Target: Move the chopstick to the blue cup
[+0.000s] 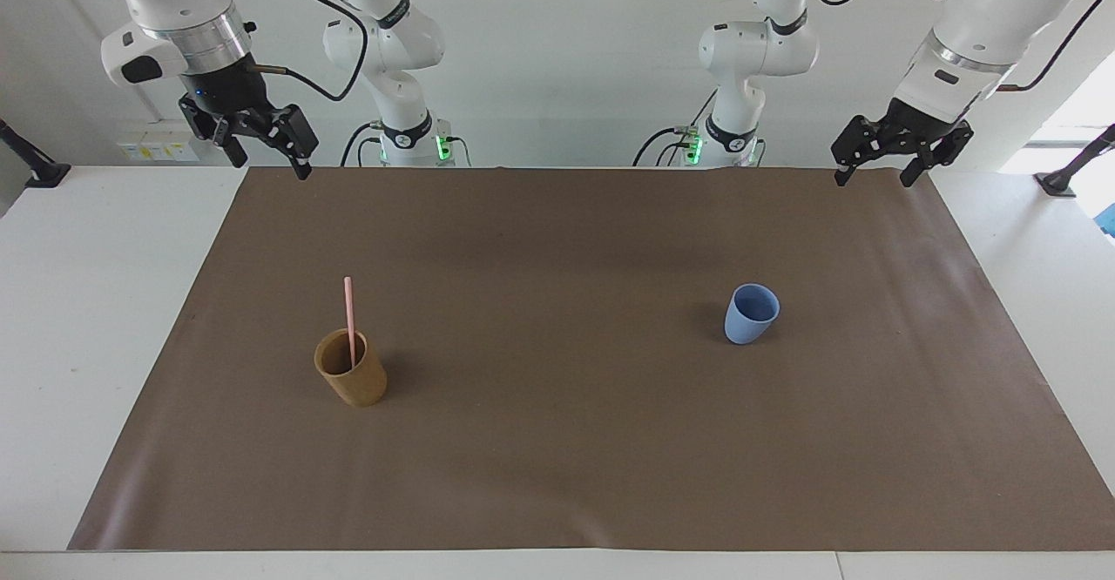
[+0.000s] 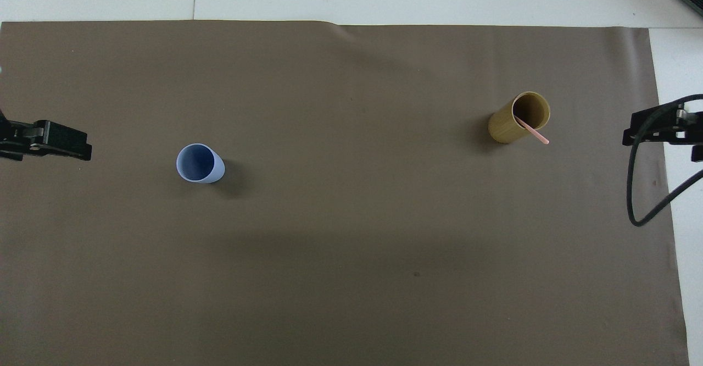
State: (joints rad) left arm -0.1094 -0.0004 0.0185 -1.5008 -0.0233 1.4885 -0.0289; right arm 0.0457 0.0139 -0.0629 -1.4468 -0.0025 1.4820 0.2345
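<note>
The pale-pink chopstick (image 1: 349, 319) stands leaning in a tan-brown cylindrical cup (image 1: 353, 381) toward the right arm's end of the table; both show in the overhead view, the chopstick (image 2: 533, 132) and the tan cup (image 2: 511, 123). The empty light-blue cup (image 1: 751, 314) stands upright toward the left arm's end, and also shows in the overhead view (image 2: 199, 164). My right gripper (image 1: 268, 162) hangs open and empty, high over the mat's edge nearest the robots. My left gripper (image 1: 874, 178) hangs open and empty over the mat's other corner there. Both arms wait.
A brown mat (image 1: 557, 458) covers most of the white table (image 1: 96, 301). The two cups stand far apart on it. The left gripper (image 2: 55, 140) and the right gripper (image 2: 659, 127) show at the overhead view's sides, with a black cable (image 2: 637, 201) by the right one.
</note>
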